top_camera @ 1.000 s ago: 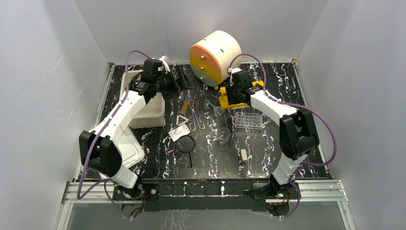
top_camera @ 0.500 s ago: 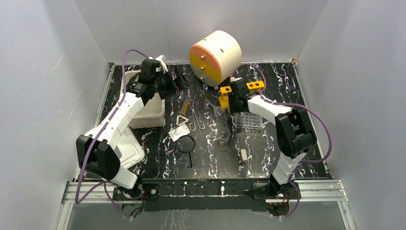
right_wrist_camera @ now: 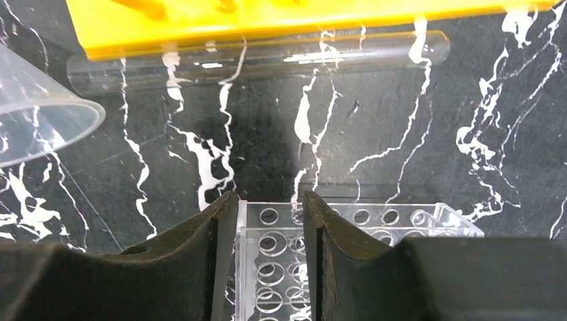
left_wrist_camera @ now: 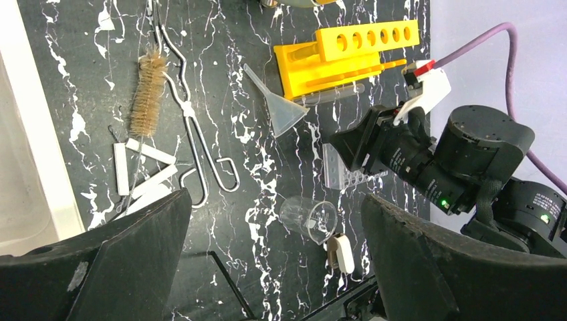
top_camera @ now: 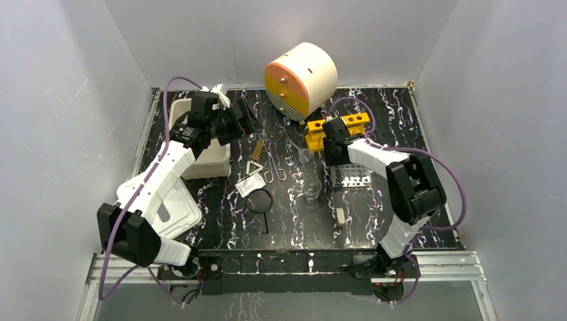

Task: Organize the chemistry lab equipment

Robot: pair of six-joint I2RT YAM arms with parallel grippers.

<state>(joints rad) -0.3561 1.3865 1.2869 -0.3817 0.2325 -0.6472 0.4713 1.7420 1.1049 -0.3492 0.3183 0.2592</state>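
Observation:
My right gripper (top_camera: 332,151) (right_wrist_camera: 267,200) is part open around the left end of a clear test tube rack (top_camera: 352,176) (right_wrist_camera: 381,224), one finger outside its end wall and one over its holes. A clear funnel (top_camera: 301,148) (right_wrist_camera: 40,114) lies to its left. A glass test tube (right_wrist_camera: 254,60) lies against a yellow rack (top_camera: 338,127) (right_wrist_camera: 301,20). My left gripper (top_camera: 245,118) (left_wrist_camera: 274,197) is open and empty, high above the table. Under it lie thin tongs (left_wrist_camera: 194,127), a brown brush (left_wrist_camera: 147,87), a metal triangle (top_camera: 255,166), a white pad (top_camera: 249,185), a black ring (top_camera: 259,200) and a glass beaker (top_camera: 311,189) (left_wrist_camera: 311,217).
The cream-and-orange drawer unit (top_camera: 301,79) stands at the back centre. A white tub (top_camera: 200,144) sits at the back left, with a white lid (top_camera: 177,208) in front of it. A small white clip (top_camera: 340,215) lies near the beaker.
My right gripper has moved from the yellow rack towards me and down over the clear rack, which has shifted slightly. My left arm has moved slightly left, its gripper still open.

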